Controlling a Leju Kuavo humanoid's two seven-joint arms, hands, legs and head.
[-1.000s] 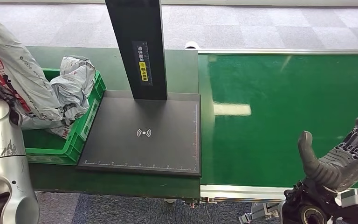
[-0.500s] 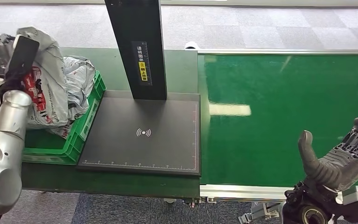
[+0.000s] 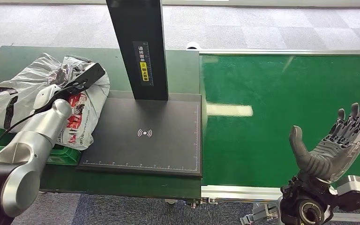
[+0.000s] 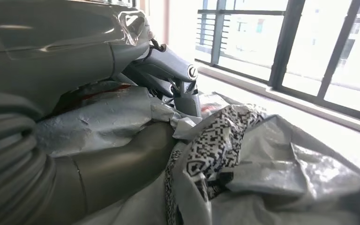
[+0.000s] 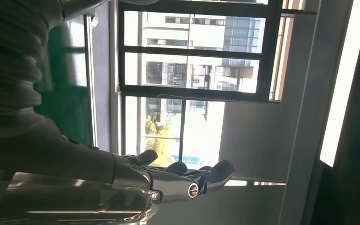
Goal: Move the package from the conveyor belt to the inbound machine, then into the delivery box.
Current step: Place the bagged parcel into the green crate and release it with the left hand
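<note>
Left hand (image 3: 58, 86) gripping grey package (image 3: 82, 110) over green box (image 3: 61, 154) — for dropping in — right hand (image 3: 335, 145) fingers spread, empty.

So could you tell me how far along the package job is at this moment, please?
Nearly finished. The conveyor belt carries nothing and the inbound machine's scan plate is bare, so those stages look done. The left hand holds the grey package over the green delivery box, on packages lying there. Letting go of it is what remains. The right hand waits open by the belt.
</note>
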